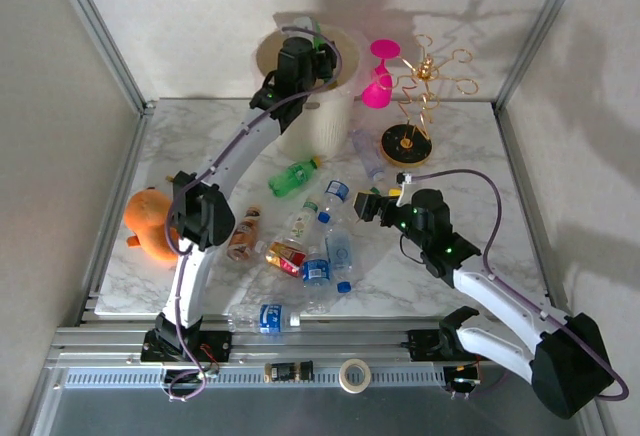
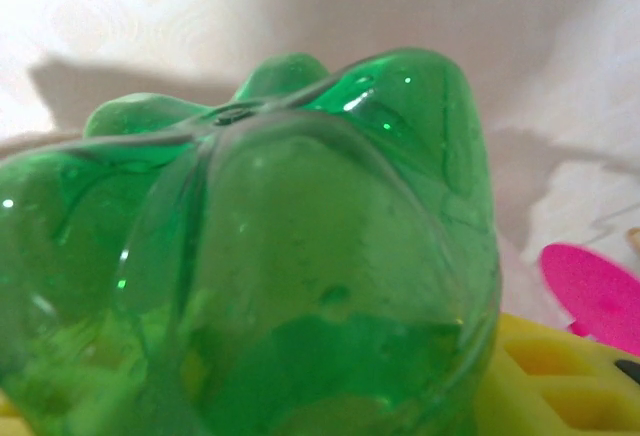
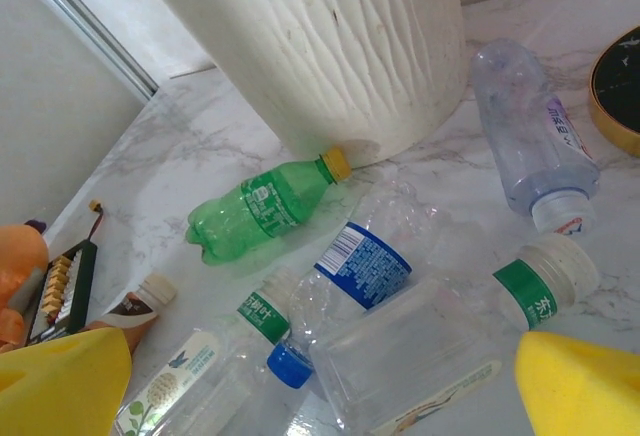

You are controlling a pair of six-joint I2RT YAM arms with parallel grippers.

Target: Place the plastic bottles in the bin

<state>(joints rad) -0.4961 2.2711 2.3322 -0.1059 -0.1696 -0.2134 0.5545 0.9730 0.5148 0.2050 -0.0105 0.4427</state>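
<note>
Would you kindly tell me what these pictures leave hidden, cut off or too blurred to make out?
Top view: the left arm hides the bin's inside.
Left wrist view: the green bottle is seen base-on and blurred, so its cap and label are hidden; the left fingers are mostly behind it.
Right wrist view: the bin's rim is cut off by the top edge, the gold stand's base by the right edge.

green-banded bottle [image 3: 545,291] wearing white Chinese characters, one looking like 东, second banded bottle [image 3: 262,314] wearing similar characters too small to read, blue-labelled bottle [image 3: 365,261] showing a barcode, yellow-capped bottle [image 3: 262,208] carrying a blurred, unreadable label
</note>
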